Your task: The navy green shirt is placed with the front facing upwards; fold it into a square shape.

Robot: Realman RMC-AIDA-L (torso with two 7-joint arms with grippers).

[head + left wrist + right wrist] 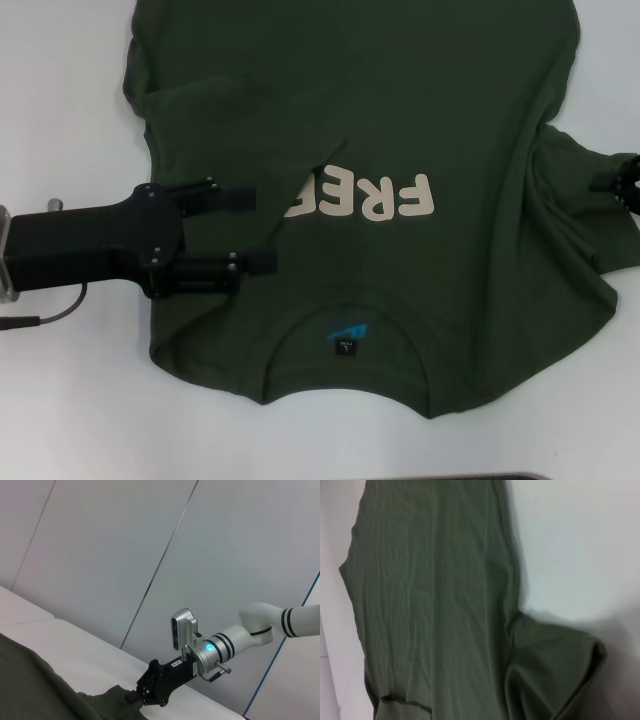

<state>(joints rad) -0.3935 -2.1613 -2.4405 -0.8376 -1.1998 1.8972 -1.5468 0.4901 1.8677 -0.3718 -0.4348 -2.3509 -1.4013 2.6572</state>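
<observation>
The navy green shirt, soft and light, is lying flat just in front of the open, empty left gripper, while the right gripper is apparently pinching its sleeve hem.

We see a plain white surface running out on every side. Behind it, in the left wrist view, stands a pale grey wall of flat panels, crossed by thin dark slanted seams, with a blue line at one side.
</observation>
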